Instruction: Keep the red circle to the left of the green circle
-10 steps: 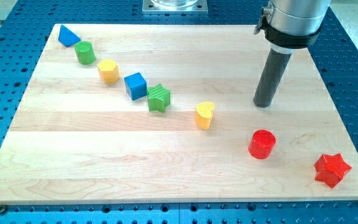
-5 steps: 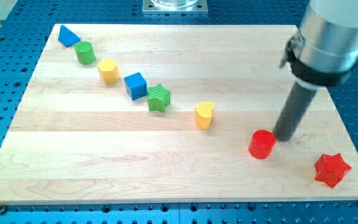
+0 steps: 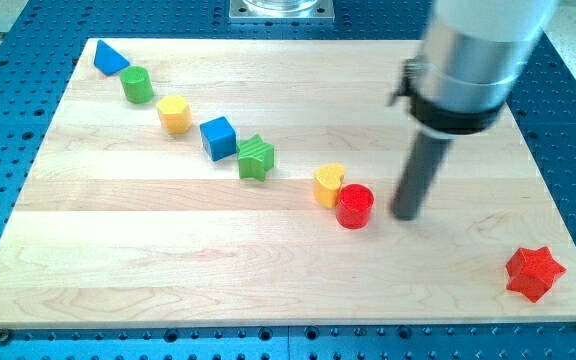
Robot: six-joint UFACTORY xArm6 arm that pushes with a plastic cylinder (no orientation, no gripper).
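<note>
The red circle (image 3: 354, 206) sits right of the board's middle, touching the right side of the yellow heart (image 3: 329, 185). The green circle (image 3: 136, 85) is far off at the view's upper left. My tip (image 3: 405, 214) rests on the board a short way to the right of the red circle, apart from it by a small gap.
A diagonal row runs from the upper left: blue triangle (image 3: 109, 58), green circle, yellow hexagon (image 3: 174, 114), blue cube (image 3: 218, 138), green star (image 3: 255, 157), yellow heart. A red star (image 3: 534, 272) lies near the lower right corner of the wooden board (image 3: 168, 250).
My tip swung down to the red circle's right side, then pushed it up and left until it met the yellow heart. The other blocks have not moved.
</note>
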